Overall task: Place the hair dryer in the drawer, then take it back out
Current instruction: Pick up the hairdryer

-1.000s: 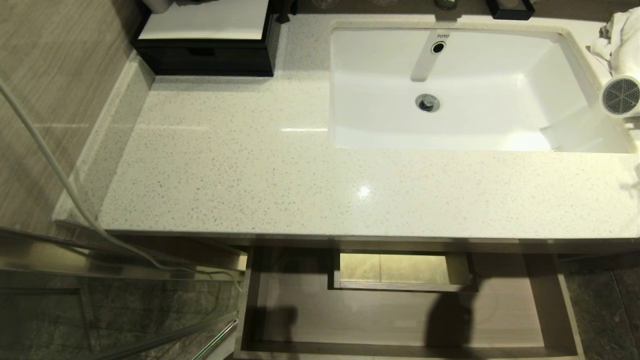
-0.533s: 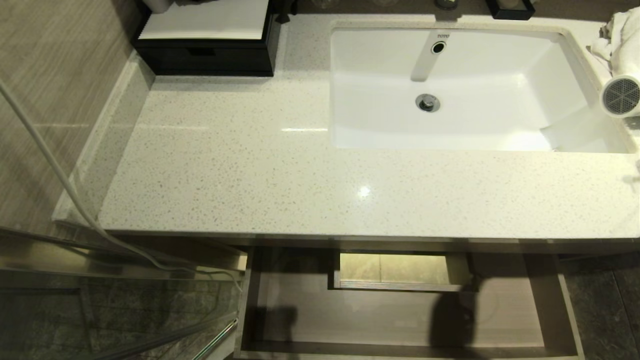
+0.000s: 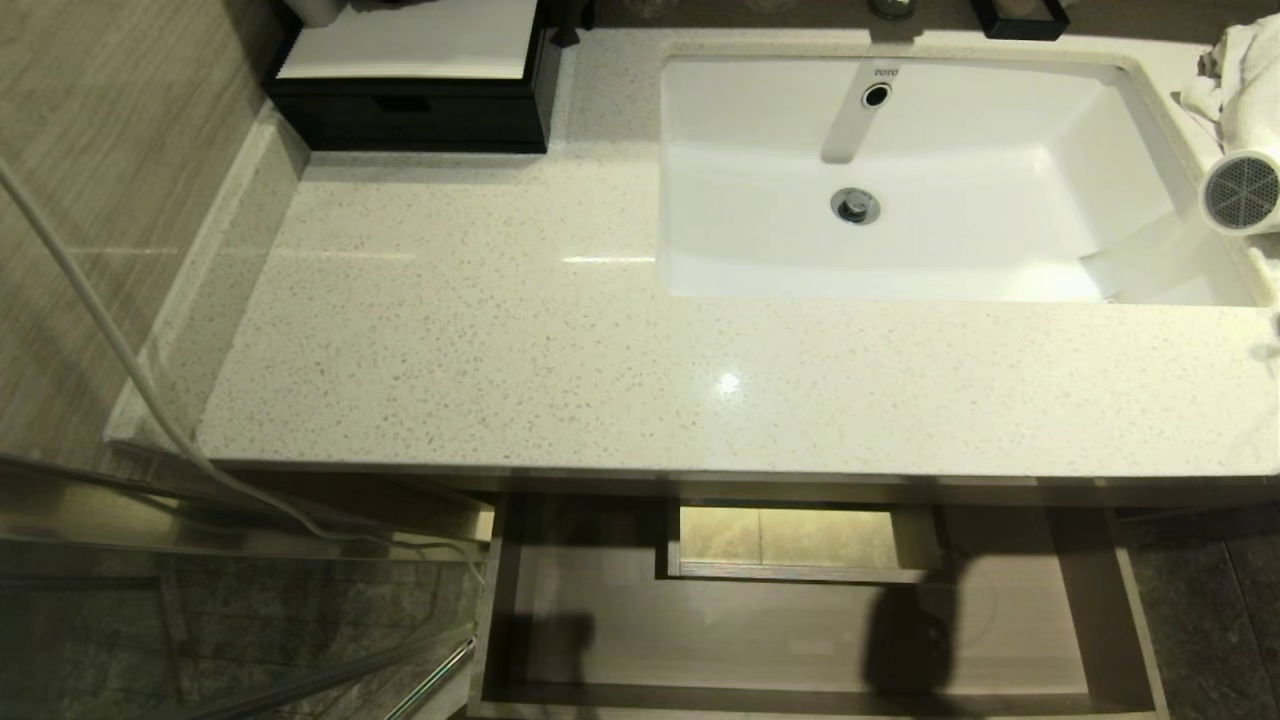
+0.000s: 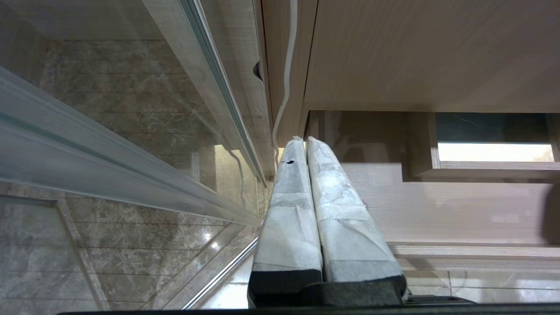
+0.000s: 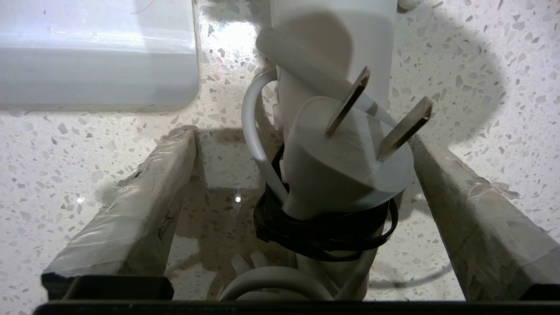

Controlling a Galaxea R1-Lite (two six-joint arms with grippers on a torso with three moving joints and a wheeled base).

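The white hair dryer lies on the speckled counter at the far right, beside the sink, its grey mesh grille facing me. In the right wrist view my right gripper is open low over the counter, its taped fingers standing either side of the hair dryer's handle. Its white plug and coiled cord are strapped to that handle with a black band. The light-brown drawer stands pulled open below the counter edge. My left gripper hangs shut beside the drawer.
A white sink fills the counter's right half. A small black box sits at the back left and a white towel at the back right. A glass panel and a white cable stand at the left.
The dark shadow on the drawer floor has slid slightly to the right. The hair dryer has kept its place.
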